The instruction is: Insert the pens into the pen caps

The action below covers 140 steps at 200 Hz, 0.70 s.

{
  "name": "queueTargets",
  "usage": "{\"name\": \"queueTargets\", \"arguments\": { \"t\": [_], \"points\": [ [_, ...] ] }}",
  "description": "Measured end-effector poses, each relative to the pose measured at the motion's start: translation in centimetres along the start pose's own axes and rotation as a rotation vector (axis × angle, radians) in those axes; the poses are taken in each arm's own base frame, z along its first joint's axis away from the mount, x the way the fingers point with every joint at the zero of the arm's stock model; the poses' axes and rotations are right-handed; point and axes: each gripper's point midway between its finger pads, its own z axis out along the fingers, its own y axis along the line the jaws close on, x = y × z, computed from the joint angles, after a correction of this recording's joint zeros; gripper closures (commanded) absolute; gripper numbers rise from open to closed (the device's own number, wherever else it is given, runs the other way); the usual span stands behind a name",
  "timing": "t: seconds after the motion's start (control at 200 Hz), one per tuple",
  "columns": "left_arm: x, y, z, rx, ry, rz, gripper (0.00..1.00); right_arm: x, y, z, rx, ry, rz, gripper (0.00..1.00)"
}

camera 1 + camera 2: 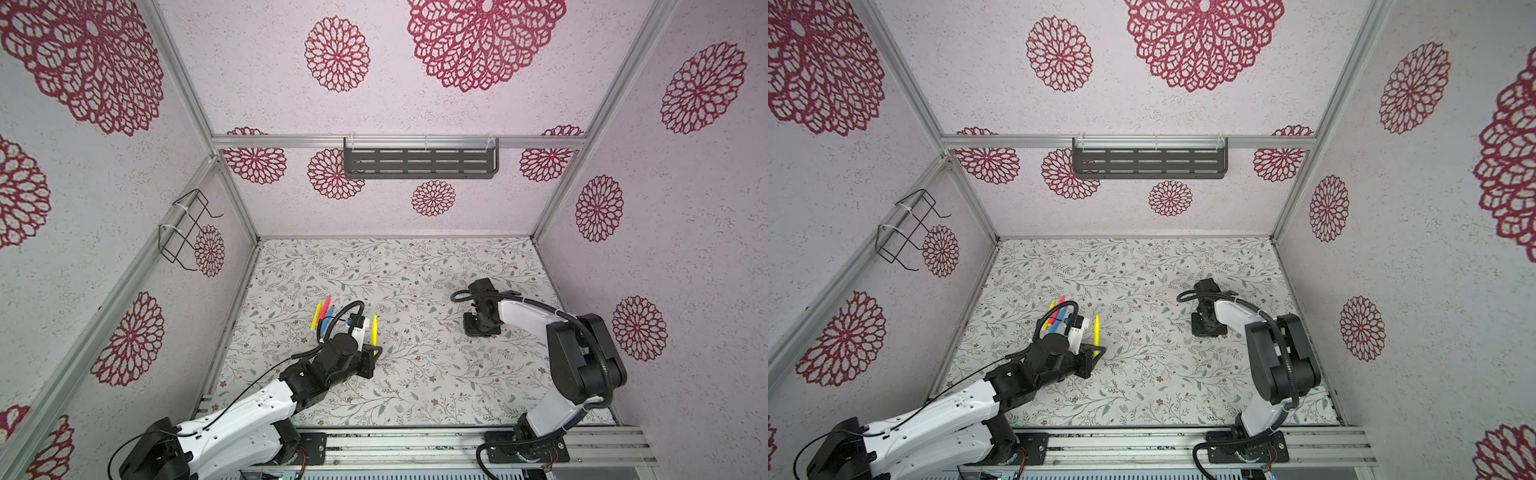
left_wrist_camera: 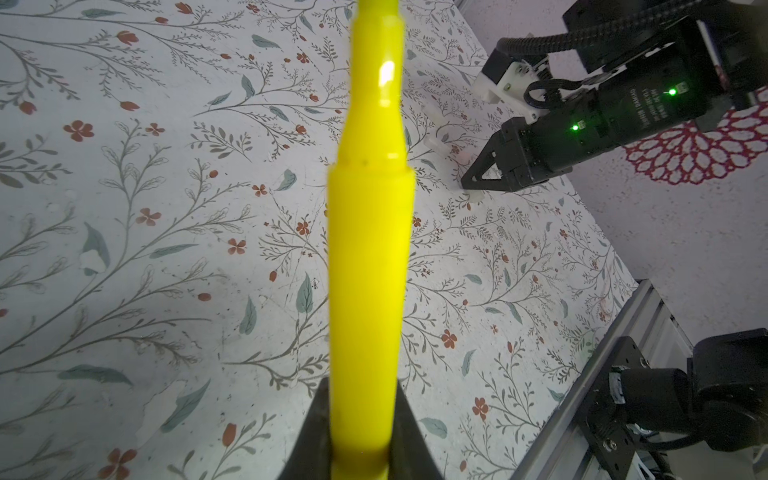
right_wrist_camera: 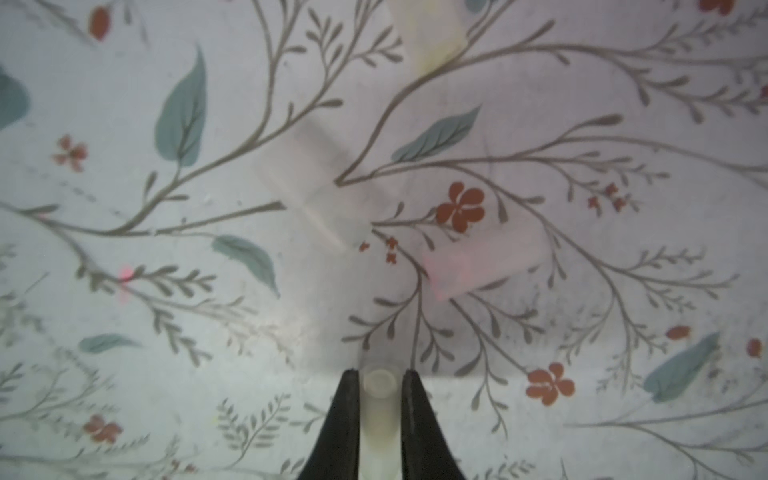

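The left gripper (image 2: 360,395) is clamped on a thin yellow plastic pen (image 2: 370,249), clear of the floral table (image 1: 415,374). The right gripper (image 3: 379,374) is clamped on a clear plastic cap (image 3: 378,411). It seems no pen is capped yet; the other coloured pens (image 1: 325,316) lie beside the left arm.

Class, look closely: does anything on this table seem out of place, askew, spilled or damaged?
Nothing looks damaged or spilled. The only untidiness: three loose translucent caps lie at different angles on the table, and the spare pens lie bunched, not neatly lined up.
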Motion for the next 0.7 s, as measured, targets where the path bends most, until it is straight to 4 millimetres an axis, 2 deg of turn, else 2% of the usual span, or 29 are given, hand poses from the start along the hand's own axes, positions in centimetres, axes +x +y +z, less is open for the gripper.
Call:
{"name": "queueTargets", "arguments": {
  "t": [0.055, 0.205, 0.3, 0.545, 0.7],
  "points": [
    [0.1, -0.1, 0.2, 0.007, 0.007, 0.006, 1.0, -0.4, 0.9, -1.7, -0.055, -0.054, 0.003, 0.99],
    [0.5, -0.9, 0.9, 0.033, 0.023, 0.028, 1.0, -2.9, 3.7, -8.9, -0.241, -0.288, 0.017, 1.0],
    [0.7, -2.1, 1.5, 0.067, 0.037, 0.051, 1.0, -3.8, 4.7, -12.4, -0.32, -0.382, 0.024, 1.0],
    [-0.1, -7.5, 2.6, 0.194, 0.032, 0.136, 1.0, -3.8, 7.6, -17.2, -0.501, -0.488, 0.024, 1.0],
    [-0.4, -9.7, 2.7, 0.259, 0.017, 0.162, 1.0, -3.5, 10.0, -20.4, -0.625, -0.568, -0.009, 1.0]
  ]
}}
